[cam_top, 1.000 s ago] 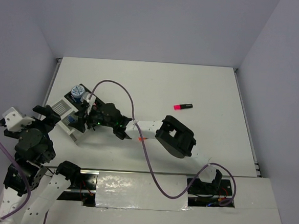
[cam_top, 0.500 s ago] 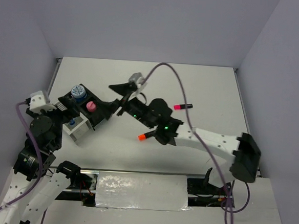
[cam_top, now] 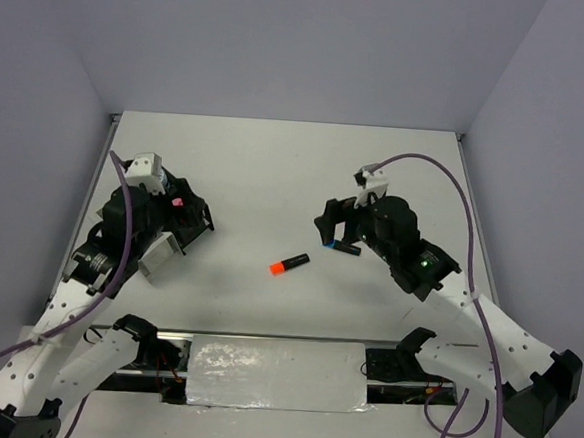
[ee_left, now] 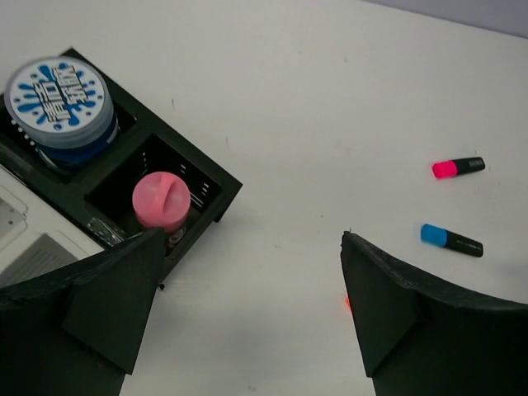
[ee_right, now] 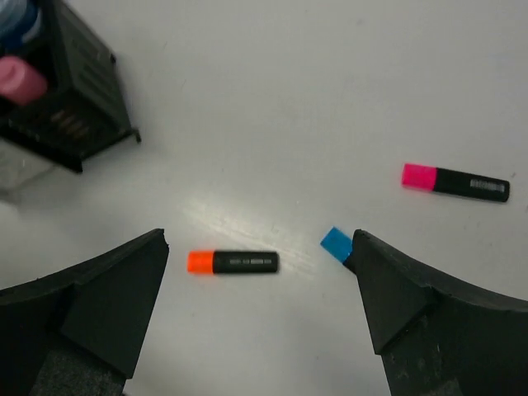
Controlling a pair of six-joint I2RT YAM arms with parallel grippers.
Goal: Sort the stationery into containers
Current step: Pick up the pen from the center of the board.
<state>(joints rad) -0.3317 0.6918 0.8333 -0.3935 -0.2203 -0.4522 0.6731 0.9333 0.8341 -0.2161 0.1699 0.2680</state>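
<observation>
White table [cam_top: 276, 168] between pale lavender walls [cam_top: 284, 48] carries three markers, all lying flat and well apart from the organizer [ee_left: 216, 175]: one orange marker [cam_top: 289, 265], one blue marker [ee_left: 450, 240] and one pink marker [ee_left: 458, 168]. In the top view the arms cover the pink marker and most of the organizer, while the left wrist view shows its two black compartments, with one blue lidded tub in one and one pink cylinder [ee_left: 161, 200] upright in the other. Left gripper [ee_left: 252, 238], beside the organizer, and right gripper [ee_right: 258, 239], above the markers, both stand wide and hold nothing.
</observation>
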